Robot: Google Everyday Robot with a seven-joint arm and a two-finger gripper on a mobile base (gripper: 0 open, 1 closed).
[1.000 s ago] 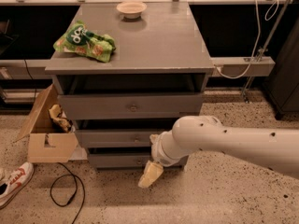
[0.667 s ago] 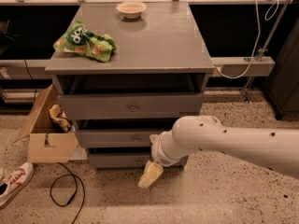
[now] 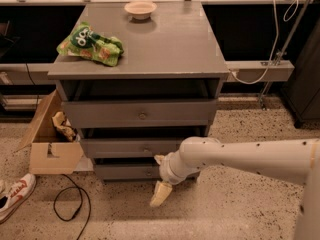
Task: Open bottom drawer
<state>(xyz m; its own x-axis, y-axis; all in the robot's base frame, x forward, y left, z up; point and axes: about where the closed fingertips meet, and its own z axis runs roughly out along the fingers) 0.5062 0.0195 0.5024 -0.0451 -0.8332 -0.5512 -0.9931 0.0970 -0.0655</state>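
The grey cabinet has three drawer fronts. The bottom drawer point(image 3: 125, 172) is the lowest and narrowest front, just above the floor, and it looks closed. Its knob is visible just left of my gripper. My gripper point(image 3: 160, 177) sits at the end of the white arm that reaches in from the right, right in front of the bottom drawer's middle. One cream finger point(image 3: 161, 194) points down toward the floor and the other shows just above the drawer front, so the gripper is open with nothing held.
The middle drawer point(image 3: 135, 147) and the top drawer point(image 3: 140, 115) sit above. A green snack bag point(image 3: 91, 44) and a small bowl point(image 3: 140, 9) lie on the cabinet top. A cardboard box point(image 3: 50, 144), a black cable point(image 3: 70, 204) and a shoe point(image 3: 15, 194) lie on the floor to the left.
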